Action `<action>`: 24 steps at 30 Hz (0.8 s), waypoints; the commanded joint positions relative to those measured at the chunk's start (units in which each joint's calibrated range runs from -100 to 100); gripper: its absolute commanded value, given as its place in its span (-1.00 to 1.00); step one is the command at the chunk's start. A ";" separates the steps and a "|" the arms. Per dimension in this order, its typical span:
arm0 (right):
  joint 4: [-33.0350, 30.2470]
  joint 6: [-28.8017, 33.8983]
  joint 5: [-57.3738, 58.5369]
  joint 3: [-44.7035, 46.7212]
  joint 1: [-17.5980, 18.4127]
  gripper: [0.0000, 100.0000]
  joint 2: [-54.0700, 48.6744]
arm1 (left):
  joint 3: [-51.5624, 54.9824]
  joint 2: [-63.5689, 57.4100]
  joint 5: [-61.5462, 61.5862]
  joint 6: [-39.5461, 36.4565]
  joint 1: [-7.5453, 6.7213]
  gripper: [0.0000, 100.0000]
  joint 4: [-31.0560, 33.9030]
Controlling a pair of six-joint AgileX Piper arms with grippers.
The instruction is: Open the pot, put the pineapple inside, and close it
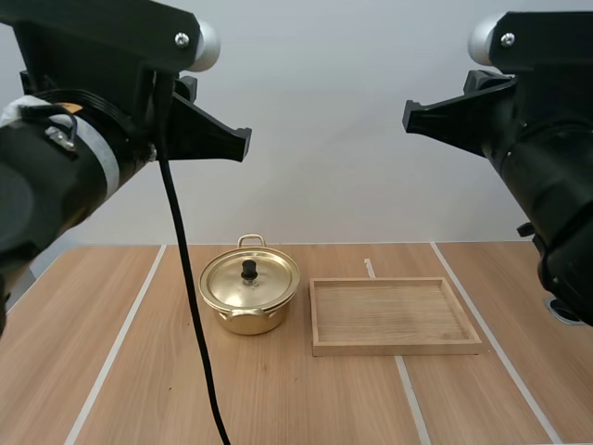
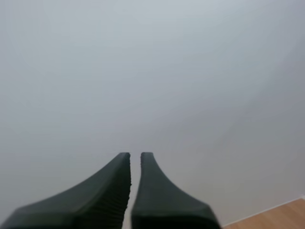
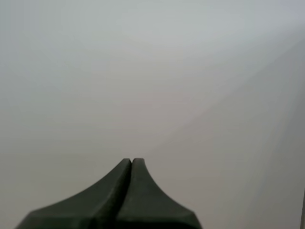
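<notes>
Left gripper (image 2: 135, 155): 2 black fingers barely parted, narrow slit, nothing between. Right gripper (image 3: 131, 161): fingers pressed together, 1 dark wedge. Both high above light wooden table (image 1: 120, 371). Round gold metal pot (image 1: 246, 320) on table, gold lid (image 1: 269, 278) on (inside hidden), just beside shallow rectangular wooden tray (image 1: 394, 348), its bare floor showing.
</notes>
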 commanded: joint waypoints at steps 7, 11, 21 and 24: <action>0.00 0.00 1.74 8.75 -0.24 -1.00 -4.81 | 1.09 -7.77 -0.80 -9.76 0.01 -1.00 -0.22; 0.00 0.00 1.37 11.30 -0.24 -1.00 -5.39 | 1.39 -7.87 3.54 -17.36 0.01 -1.00 8.23; 0.00 0.00 1.08 18.39 -0.24 -1.00 -5.39 | 12.37 -8.09 1.86 -28.08 0.01 -1.00 23.15; 0.00 0.00 1.08 21.21 -0.24 -1.00 -5.39 | 14.38 -8.09 2.75 -28.08 0.01 -1.00 23.15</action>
